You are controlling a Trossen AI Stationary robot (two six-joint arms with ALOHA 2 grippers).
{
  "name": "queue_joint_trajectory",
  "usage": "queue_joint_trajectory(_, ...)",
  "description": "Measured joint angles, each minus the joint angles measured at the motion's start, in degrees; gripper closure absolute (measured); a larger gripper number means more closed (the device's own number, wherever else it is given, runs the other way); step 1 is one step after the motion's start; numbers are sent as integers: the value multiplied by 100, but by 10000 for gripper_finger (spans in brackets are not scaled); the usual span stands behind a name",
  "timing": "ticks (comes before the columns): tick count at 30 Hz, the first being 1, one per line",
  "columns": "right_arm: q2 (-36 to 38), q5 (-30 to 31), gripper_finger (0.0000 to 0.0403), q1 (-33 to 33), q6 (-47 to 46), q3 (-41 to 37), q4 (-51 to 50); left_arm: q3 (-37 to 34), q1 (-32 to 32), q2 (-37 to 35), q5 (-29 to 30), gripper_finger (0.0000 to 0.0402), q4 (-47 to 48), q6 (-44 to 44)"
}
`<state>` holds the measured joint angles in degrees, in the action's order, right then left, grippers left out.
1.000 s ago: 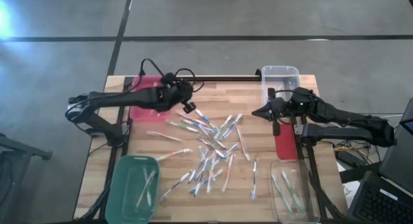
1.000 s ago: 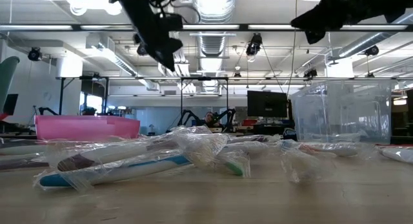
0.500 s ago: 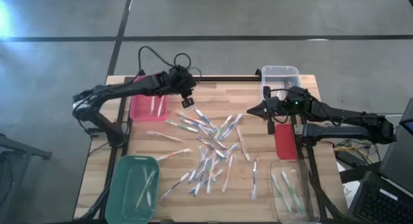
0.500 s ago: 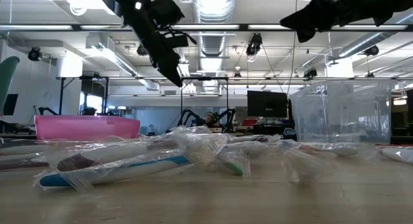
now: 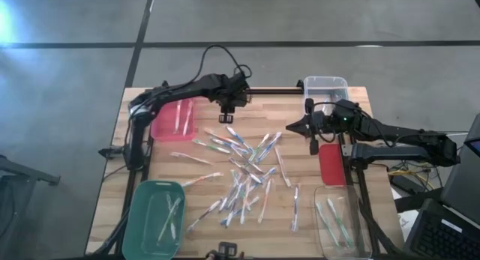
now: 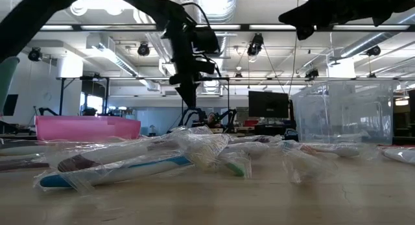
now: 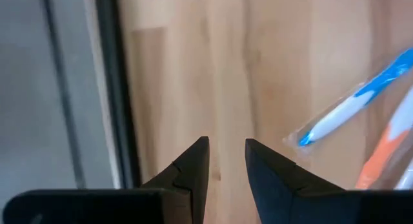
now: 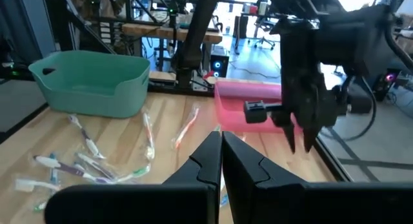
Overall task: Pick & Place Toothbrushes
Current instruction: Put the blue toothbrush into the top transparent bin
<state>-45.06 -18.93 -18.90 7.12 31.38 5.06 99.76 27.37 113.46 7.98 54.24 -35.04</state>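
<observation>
Working from the counter down: it carries the loose heap of toothbrushes across its middle, with four bins at the corners. Pink bin far left has a couple of brushes in it, green bin near left has a few, clear bin near right has a few, and the far clear bin at far right looks empty as far as I can tell.

Left claw hangs above the far edge of the heap, just right of the pink bin, fingers parted a little with nothing between them. In its wrist view bare wood lies under it and a blue wrapped brush sits off to one side.

Right claw hovers at the right edge of the heap near the far clear bin, clenched on nothing.

My read: between picks, reaching for the next brush. Next I need to shift the left claw over one brush at the heap's far end, line the jaws across its shaft and lower. Wrappers overlap, so I risk lifting two.
</observation>
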Motion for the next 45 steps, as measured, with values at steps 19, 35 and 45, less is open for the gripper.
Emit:
queue_joint_trajectory(19,-75,988,394,0,392,0,105,177,-223,180,-165,296,-125,-847)
queue_joint_trajectory(35,-530,1166,394,-24,857,0,672,60,-519,180,-1042,296,601,-1355)
queue_joint_trajectory(45,-485,1166,394,-24,778,0,798,-394,-742,182,-1024,296,415,-1581)
